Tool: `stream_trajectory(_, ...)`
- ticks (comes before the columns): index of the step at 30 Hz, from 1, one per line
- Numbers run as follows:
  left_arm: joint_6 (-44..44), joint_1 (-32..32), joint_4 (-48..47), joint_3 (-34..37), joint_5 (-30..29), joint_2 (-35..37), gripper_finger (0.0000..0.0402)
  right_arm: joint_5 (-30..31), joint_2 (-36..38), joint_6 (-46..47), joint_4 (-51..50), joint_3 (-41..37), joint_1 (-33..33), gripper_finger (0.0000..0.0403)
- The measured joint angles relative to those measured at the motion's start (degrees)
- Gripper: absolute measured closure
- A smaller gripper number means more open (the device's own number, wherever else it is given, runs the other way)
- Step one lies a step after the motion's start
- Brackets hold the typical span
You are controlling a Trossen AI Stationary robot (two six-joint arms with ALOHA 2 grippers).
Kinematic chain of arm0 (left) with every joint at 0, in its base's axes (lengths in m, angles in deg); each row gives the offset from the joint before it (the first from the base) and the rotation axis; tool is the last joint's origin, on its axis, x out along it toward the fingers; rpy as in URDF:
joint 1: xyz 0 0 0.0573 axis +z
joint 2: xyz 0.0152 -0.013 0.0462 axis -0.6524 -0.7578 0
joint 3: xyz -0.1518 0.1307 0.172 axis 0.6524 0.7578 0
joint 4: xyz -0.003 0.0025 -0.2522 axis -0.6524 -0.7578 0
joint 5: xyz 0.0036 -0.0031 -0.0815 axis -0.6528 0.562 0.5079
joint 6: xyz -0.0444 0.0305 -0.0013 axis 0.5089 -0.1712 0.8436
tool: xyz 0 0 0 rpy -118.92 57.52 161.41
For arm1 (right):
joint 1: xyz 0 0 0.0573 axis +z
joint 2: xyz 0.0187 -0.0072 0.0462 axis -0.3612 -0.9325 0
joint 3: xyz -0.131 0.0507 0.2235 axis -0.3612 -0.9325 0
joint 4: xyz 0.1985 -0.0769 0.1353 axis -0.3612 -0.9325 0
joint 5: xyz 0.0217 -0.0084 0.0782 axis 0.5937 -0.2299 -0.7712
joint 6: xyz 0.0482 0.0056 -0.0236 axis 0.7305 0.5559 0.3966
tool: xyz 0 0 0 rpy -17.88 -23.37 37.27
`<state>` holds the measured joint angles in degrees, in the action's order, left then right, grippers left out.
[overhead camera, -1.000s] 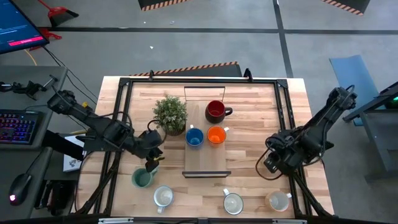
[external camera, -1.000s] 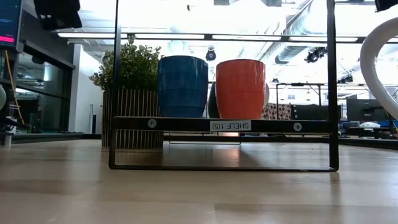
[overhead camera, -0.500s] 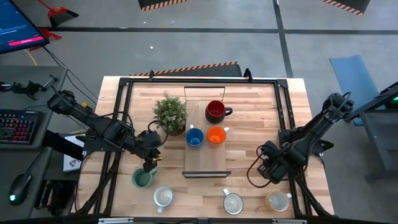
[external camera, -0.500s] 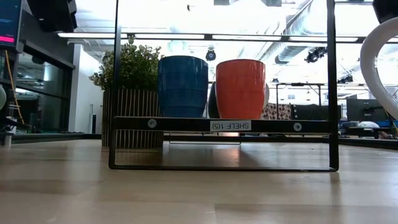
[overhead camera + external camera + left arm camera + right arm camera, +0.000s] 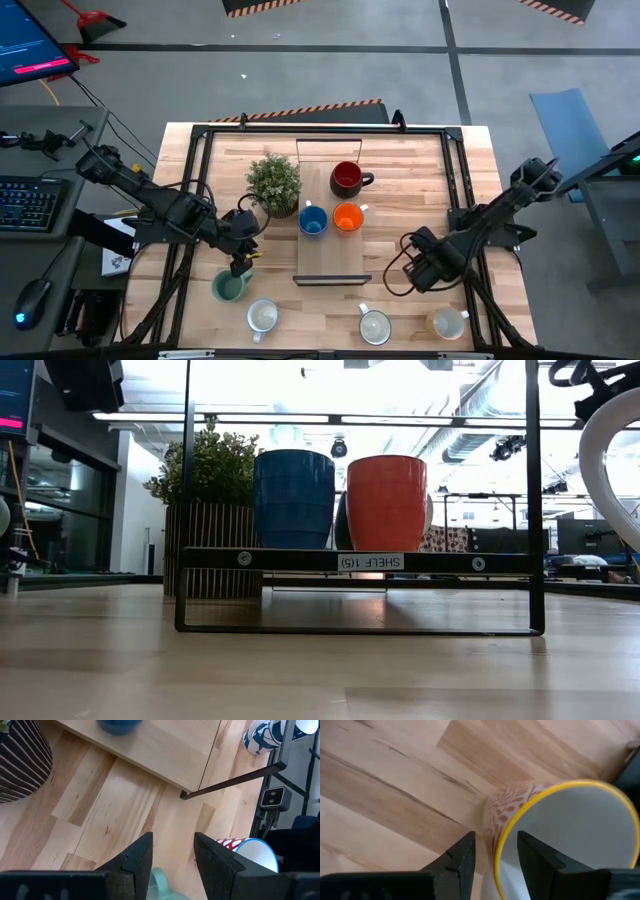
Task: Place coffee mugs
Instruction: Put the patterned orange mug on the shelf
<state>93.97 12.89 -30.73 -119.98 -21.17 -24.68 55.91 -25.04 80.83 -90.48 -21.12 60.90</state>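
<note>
On the shelf stand the dark red mug, the blue mug and the orange mug. The teal mug sits on the table left of the shelf. My left gripper hovers open just over its far rim, and a teal part shows between the fingers. Three white mugs line the near edge. My right gripper is open and low. The wall of a yellow-rimmed cream mug stands between its fingers.
A potted plant stands left of the shelf's far end. A black frame runs round the table. Bare wood lies between the shelf and the right rail. In the low view a white mug looms at the right.
My right gripper has come down and turned, staying beside the right rail, the arm stretching out behind it. The mugs have stayed where they were.
</note>
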Motion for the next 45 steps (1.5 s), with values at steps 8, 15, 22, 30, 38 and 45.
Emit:
stream_trajectory(8,0.0,0.0,0.0,0.0,0.0,0.0,0.0268,-0.1,-0.5,3.4,0.2,0.0,0.0,0.0288)
stream_trajectory(15,-1.0,0.0,0.1,0.0,0.0,0.0,0.0268,-0.4,-0.5,4.5,0.3,0.0,0.0,0.037)
stream_trajectory(22,-1.0,0.0,0.2,0.0,0.0,0.0,0.0268,2.9,-0.3,5.9,0.3,0.0,0.0,0.0399)
stream_trajectory(30,-1.0,0.0,0.1,0.0,0.0,0.0,0.0268,8.7,6.6,1.9,-1.3,0.0,-2.5,0.0401)
stream_trajectory(38,-1.0,0.0,0.1,0.0,0.0,0.0,0.0268,14.7,19.8,-5.5,-0.7,0.0,-8.7,0.0402)
stream_trajectory(45,-1.0,0.0,0.2,0.0,0.0,0.0,0.0268,20.3,29.0,-23.3,11.4,0.1,-19.4,0.0402)
